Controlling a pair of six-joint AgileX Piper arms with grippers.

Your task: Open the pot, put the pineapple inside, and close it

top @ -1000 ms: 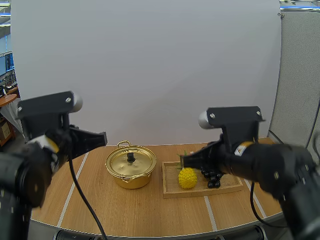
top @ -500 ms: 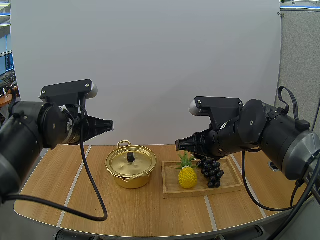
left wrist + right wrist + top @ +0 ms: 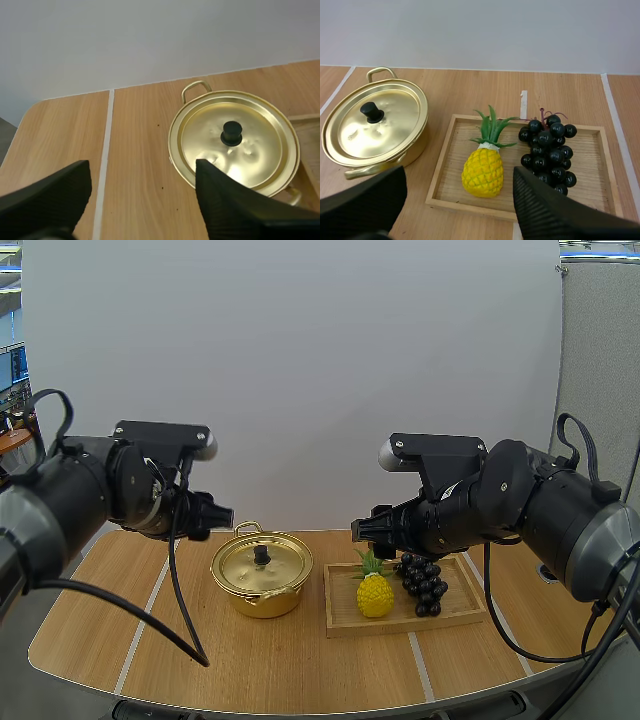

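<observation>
A gold pot (image 3: 262, 575) with its lid on and a black knob (image 3: 261, 555) stands on the wooden table left of centre. To its right, a yellow pineapple (image 3: 375, 593) lies in a wooden tray (image 3: 400, 626). My left gripper (image 3: 218, 518) hovers above and left of the pot. In the left wrist view its fingers (image 3: 50, 197) stand wide apart and empty, with the pot (image 3: 235, 145) beyond them. My right gripper (image 3: 362, 531) hangs above the pineapple's leaves. It is open too, with the pineapple (image 3: 482, 171) beyond its fingers (image 3: 555, 215).
A bunch of dark grapes (image 3: 425, 586) lies in the tray right of the pineapple, and it appears as grapes (image 3: 547, 150) in the right wrist view. The pot's side handle (image 3: 194, 89) points toward the back wall. Bare tabletop stretches left of the pot and along the front edge.
Both arms have shifted only a little above the table. Both grippers went from shut wedges to open. The left one has come down toward the pot.
</observation>
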